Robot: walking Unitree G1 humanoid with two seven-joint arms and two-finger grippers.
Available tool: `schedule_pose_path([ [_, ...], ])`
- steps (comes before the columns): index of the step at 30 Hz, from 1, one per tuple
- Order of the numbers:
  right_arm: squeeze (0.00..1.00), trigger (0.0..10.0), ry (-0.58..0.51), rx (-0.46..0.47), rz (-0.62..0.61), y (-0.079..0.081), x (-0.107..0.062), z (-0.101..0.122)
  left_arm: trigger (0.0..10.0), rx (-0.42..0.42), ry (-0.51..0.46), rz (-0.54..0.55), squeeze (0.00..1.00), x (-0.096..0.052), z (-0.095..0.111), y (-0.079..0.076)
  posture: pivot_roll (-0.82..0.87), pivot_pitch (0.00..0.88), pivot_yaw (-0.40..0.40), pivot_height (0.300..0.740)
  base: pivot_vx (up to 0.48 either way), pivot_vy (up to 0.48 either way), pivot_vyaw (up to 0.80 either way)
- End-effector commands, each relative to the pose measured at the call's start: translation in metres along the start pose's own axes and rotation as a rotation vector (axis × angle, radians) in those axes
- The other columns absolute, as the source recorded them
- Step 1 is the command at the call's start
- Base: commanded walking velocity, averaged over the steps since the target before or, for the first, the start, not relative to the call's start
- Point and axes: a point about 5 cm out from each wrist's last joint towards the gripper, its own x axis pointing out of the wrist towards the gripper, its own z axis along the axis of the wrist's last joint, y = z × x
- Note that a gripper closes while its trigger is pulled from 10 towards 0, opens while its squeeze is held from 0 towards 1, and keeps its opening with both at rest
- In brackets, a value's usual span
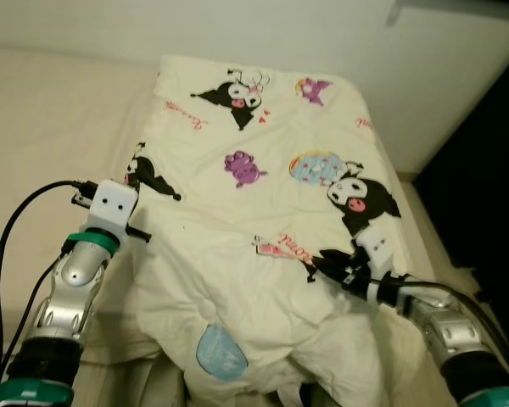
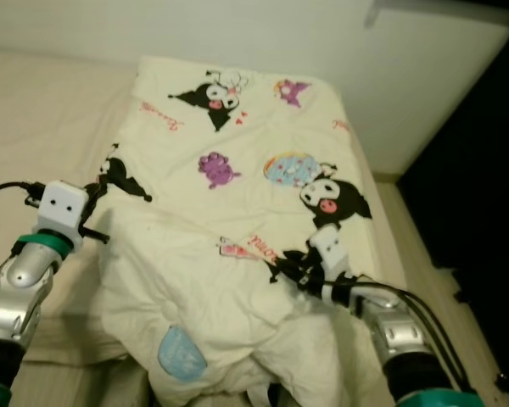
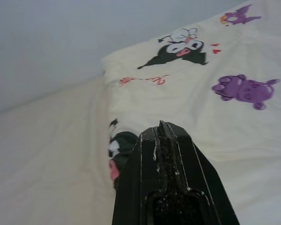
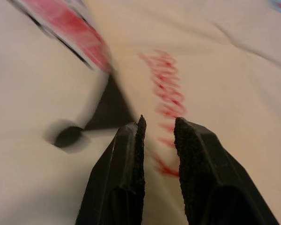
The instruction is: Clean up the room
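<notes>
A cream blanket [image 1: 263, 127] printed with black, purple and blue cartoon figures lies spread over the bed, bunched up at its near end. My left gripper [image 3: 161, 125] is at the blanket's left edge by a black figure print. Its fingers are pressed shut, and I see no cloth between them. My right gripper [image 1: 322, 259] lies low over the near right part of the blanket, by the red lettering [image 4: 166, 89]. Its fingers [image 4: 131, 154] stand a narrow gap apart, with the cloth just beyond the tips.
The bed's beige sheet [image 1: 51, 119] lies bare left of the blanket. A white wall [image 1: 441, 76] runs behind the bed's far end. To the right of the bed there is a strip of floor [image 1: 428, 212] and a dark area [image 1: 492, 170].
</notes>
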Motion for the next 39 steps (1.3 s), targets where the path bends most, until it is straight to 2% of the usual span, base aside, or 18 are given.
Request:
schedule_pose_path([
  [1, 0.00, 10.0, 0.045, -0.046, -0.045, -0.001, -0.001, -0.008, 10.0, 0.002, 0.017, -0.017, 0.00, -0.003, -0.004, -0.006, 0.18, 0.069, -0.034, 0.600, 0.000, 0.000, 0.00],
  [2, 0.00, 10.0, 0.085, -0.117, -0.071, -0.001, -0.001, -0.010, 10.0, 0.004, 0.017, -0.021, 0.00, -0.003, -0.004, -0.006, 0.19, 0.070, -0.038, 0.600, 0.000, 0.000, 0.00],
  [5, 0.00, 10.0, 0.085, -0.117, -0.071, -0.001, -0.001, -0.010, 10.0, 0.004, 0.017, -0.021, 0.00, -0.003, -0.004, -0.006, 0.19, 0.070, -0.038, 0.600, 0.000, 0.000, 0.00],
  [6, 0.00, 10.0, 0.107, -0.185, -0.018, 0.004, -0.002, -0.011, 10.0, 0.006, 0.017, -0.021, 0.00, -0.004, -0.004, -0.006, 0.19, 0.070, -0.038, 0.600, 0.000, 0.000, 0.00],
  [8, 0.00, 10.0, 0.126, -0.250, 0.420, 0.037, -0.020, -0.017, 10.0, 0.010, 0.021, -0.025, 0.00, -0.007, -0.006, -0.004, 0.18, 0.071, -0.037, 0.600, 0.000, 0.000, 0.00],
  [10, 0.00, 10.0, 0.126, -0.250, 0.420, 0.037, -0.020, -0.017, 10.0, 0.010, 0.021, -0.025, 0.00, -0.007, -0.006, -0.004, 0.18, 0.071, -0.037, 0.600, 0.000, 0.000, 0.00],
  [11, 0.00, 10.0, 0.143, -0.205, 0.669, 0.053, -0.037, -0.021, 10.0, 0.012, 0.023, -0.029, 0.00, -0.007, -0.007, -0.004, 0.17, 0.071, -0.036, 0.600, 0.000, 0.000, 0.00],
  [12, 0.00, 10.0, 0.143, -0.205, 0.669, 0.053, -0.037, -0.021, 10.0, 0.012, 0.023, -0.029, 0.00, -0.007, -0.007, -0.004, 0.17, 0.071, -0.036, 0.600, 0.000, 0.000, 0.00],
  [13, 0.00, 10.0, 0.174, -0.152, 0.906, 0.065, -0.060, -0.023, 10.0, 0.012, 0.023, -0.033, 0.00, -0.008, -0.008, -0.005, 0.17, 0.071, -0.036, 0.600, 0.000, 0.000, 0.00],
  [15, 0.00, 10.0, 0.156, 0.018, 1.149, 0.076, -0.086, -0.011, 10.0, 0.008, 0.019, -0.045, 0.00, -0.008, -0.007, -0.008, 0.17, 0.071, -0.036, 0.600, 0.000, 0.000, 0.00],
  [19, 0.00, 10.0, 0.072, 0.107, 1.182, 0.075, -0.087, 0.007, 10.0, 0.005, 0.014, -0.055, 0.00, -0.008, -0.006, -0.010, 0.17, 0.072, -0.033, 0.600, 0.000, 0.000, 0.00],
  [22, 0.00, 10.0, -0.085, 0.191, 1.094, 0.066, -0.074, 0.034, 10.0, 0.002, 0.009, -0.062, 0.00, -0.007, -0.005, -0.012, 0.16, 0.070, -0.031, 0.600, 0.000, 0.000, 0.00],
  [25, 0.00, 10.0, -0.241, 0.280, 0.886, 0.042, -0.052, 0.051, 10.0, -0.006, -0.001, -0.076, 0.00, -0.006, -0.003, -0.014, 0.16, 0.070, -0.031, 0.600, 0.000, 0.000, 0.00],
  [29, 0.00, 10.0, -0.241, 0.264, 0.741, 0.031, -0.040, 0.047, 10.0, -0.009, -0.007, -0.092, 0.00, -0.006, -0.002, -0.017, 0.16, 0.070, -0.031, 0.600, 0.000, 0.000, 0.00],
  [31, 0.00, 10.0, -0.158, 0.190, 0.369, 0.010, -0.018, 0.030, 10.0, -0.028, -0.019, -0.156, 0.00, -0.007, 0.000, -0.027, 0.17, 0.064, -0.039, 0.600, 0.000, 0.000, 0.00],
  [32, 0.00, 10.0, -0.158, 0.190, 0.369, 0.010, -0.018, 0.030, 10.0, -0.028, -0.019, -0.156, 0.00, -0.007, 0.000, -0.027, 0.17, 0.064, -0.039, 0.600, 0.000, 0.000, 0.00],
  [34, 0.00, 10.0, -0.131, 0.206, 0.054, -0.005, -0.006, 0.018, 10.0, -0.036, -0.030, -0.251, 0.00, -0.011, 0.001, -0.050, 0.17, 0.058, -0.042, 0.600, 0.000, 0.000, 0.00],
  [39, 0.00, 10.0, -0.133, 0.236, -0.126, -0.005, 0.001, 0.010, 10.0, -0.042, -0.022, -0.340, 0.00, -0.018, -0.003, -0.075, 0.17, 0.058, -0.042, 0.600, 0.000, 0.000, 0.00],
])
